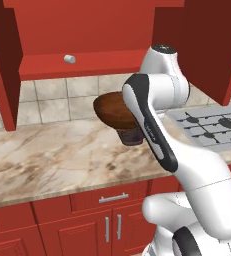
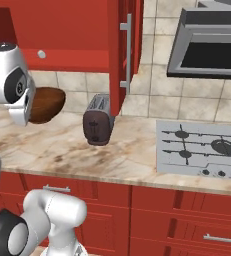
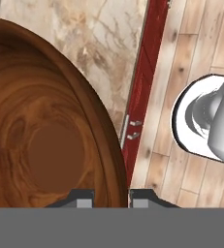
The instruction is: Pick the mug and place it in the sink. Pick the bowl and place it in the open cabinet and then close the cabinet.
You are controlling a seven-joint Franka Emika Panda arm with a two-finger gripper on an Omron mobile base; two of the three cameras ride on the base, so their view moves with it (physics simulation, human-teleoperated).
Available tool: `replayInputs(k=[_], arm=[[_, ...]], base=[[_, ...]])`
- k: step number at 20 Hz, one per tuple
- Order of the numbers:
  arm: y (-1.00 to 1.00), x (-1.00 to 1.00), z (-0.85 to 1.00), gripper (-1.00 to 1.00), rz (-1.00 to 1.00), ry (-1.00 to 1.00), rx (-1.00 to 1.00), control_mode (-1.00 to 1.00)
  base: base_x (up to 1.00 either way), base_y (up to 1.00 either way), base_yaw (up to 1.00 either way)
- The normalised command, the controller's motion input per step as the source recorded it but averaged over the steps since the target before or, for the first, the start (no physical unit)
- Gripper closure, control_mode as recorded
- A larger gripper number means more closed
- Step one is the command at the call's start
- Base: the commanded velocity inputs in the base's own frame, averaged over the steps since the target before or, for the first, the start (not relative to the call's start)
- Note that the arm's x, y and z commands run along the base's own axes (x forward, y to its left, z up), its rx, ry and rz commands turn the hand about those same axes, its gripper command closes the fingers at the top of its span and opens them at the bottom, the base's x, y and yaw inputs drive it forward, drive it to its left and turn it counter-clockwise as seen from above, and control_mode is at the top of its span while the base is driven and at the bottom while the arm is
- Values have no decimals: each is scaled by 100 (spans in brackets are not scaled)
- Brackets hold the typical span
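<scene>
The gripper (image 3: 111, 197) is pinching the rim of the bowl (image 1: 114, 111), carrying it above the counter (image 1: 52, 155) below the open cabinet (image 1: 82, 64); lifting level should be clearing the shelf lip.

Marble counter (image 2: 62, 150): toaster (image 2: 98, 120) standing, cooktop (image 2: 202, 148) inset at right.

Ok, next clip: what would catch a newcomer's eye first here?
The glossy dark brown bowl held up above the marble counter, its rim pinched in the gripper. Right above it, the open red cabinet with a small pale cylinder on its shelf. Off to the right, a dark toaster stands beside the cooktop.
</scene>
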Motion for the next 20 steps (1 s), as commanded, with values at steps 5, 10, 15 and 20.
replayInputs(k=[5, 10, 15, 20], arm=[[0, -26, 56, 100, 0, -17, -1, -100], [-2, -7, 54, 100, 0, -15, 0, -100], [-17, 2, 37, 100, 0, -14, 0, -100], [-15, 9, 22, 100, 0, -19, 0, -100]], base=[[0, 0, 0], [0, 0, 0], [0, 0, 0], [0, 0, 0]])
